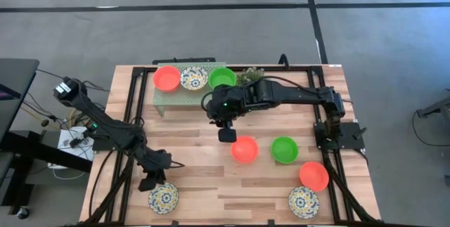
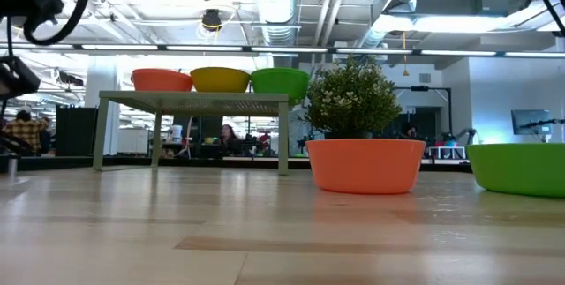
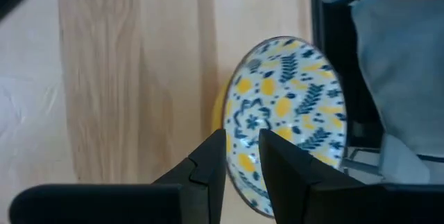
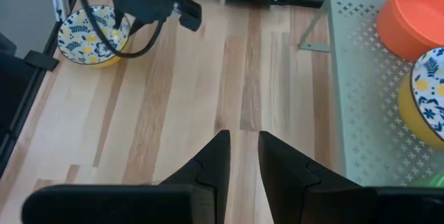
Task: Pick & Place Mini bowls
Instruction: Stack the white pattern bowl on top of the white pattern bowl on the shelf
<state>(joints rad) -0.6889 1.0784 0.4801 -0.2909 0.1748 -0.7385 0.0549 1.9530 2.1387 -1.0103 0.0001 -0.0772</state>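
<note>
While the right hand (image 1: 226, 135) hangs nearly closed and empty high above the surface (image 1: 204, 171), the left hand (image 1: 150, 183), narrowly parted and empty, hovers at a floral mini bowl (image 1: 163, 197).
</note>
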